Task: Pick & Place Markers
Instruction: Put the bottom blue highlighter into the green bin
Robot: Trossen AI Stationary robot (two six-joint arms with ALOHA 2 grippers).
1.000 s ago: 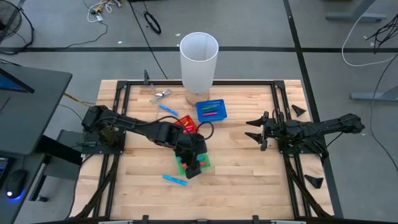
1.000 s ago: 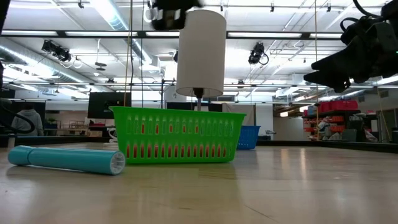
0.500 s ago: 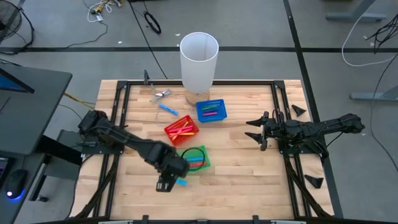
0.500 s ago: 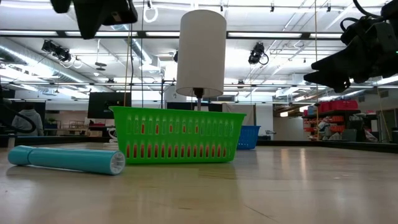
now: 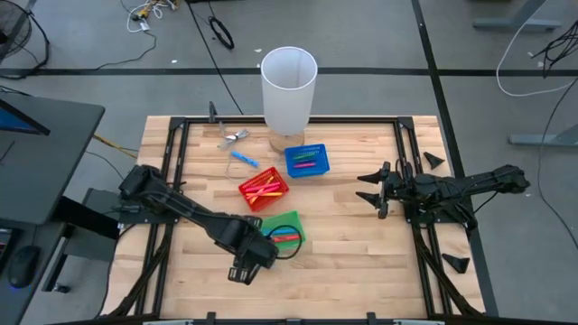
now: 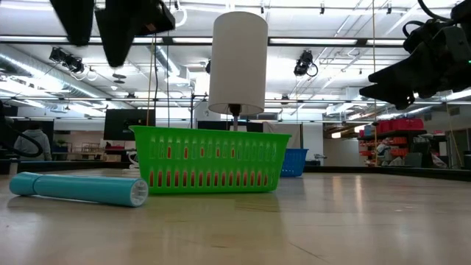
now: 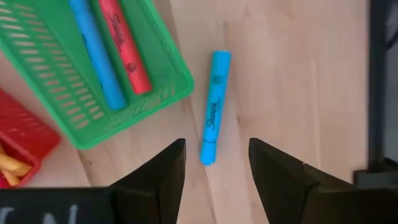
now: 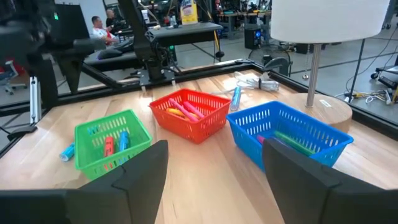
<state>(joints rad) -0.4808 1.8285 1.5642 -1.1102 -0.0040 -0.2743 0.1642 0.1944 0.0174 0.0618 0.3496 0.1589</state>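
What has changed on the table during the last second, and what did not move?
The left gripper moved from above the green basket toward the table's near edge. It now hovers open over the loose blue marker and holds nothing. Two markers lie in the green basket. The right gripper, the red basket, the blue basket and the lamp did not move.

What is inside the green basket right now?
The green basket holds two markers lying side by side: a blue marker and a red marker. In the left wrist view its far end runs out of frame, so anything else there cannot be seen.
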